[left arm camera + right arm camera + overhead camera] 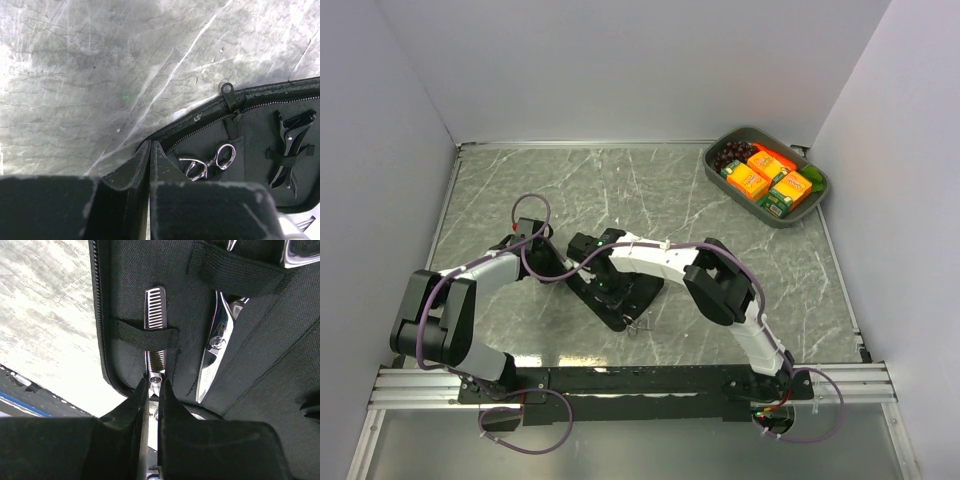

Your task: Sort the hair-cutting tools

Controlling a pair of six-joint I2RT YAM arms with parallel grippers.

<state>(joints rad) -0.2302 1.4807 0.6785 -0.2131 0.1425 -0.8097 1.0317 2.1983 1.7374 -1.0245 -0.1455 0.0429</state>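
My right gripper (154, 385) was pinched narrow on the toothed scissors (154, 302). Their comb blade ran straight ahead of the fingertips under an elastic strap (130, 332) that crossed it and barred the way out of the open zip case (125, 280). Just right of that gripper, the second scissors (216, 347) lay under a strap of their own. Only the left wrist camera showed the rest. My left gripper (150, 150) was nearly closed, nipping the case's rim as far as I could tell. Ahead and to its right were a pair of ring handles (212, 162), the zip pull (227, 92) and, farther right, the black clips (292, 142) strapped in. The overhead view alone showed a bin (712, 170) of boxes and grapes well beyond both grippers on the table (520, 200).
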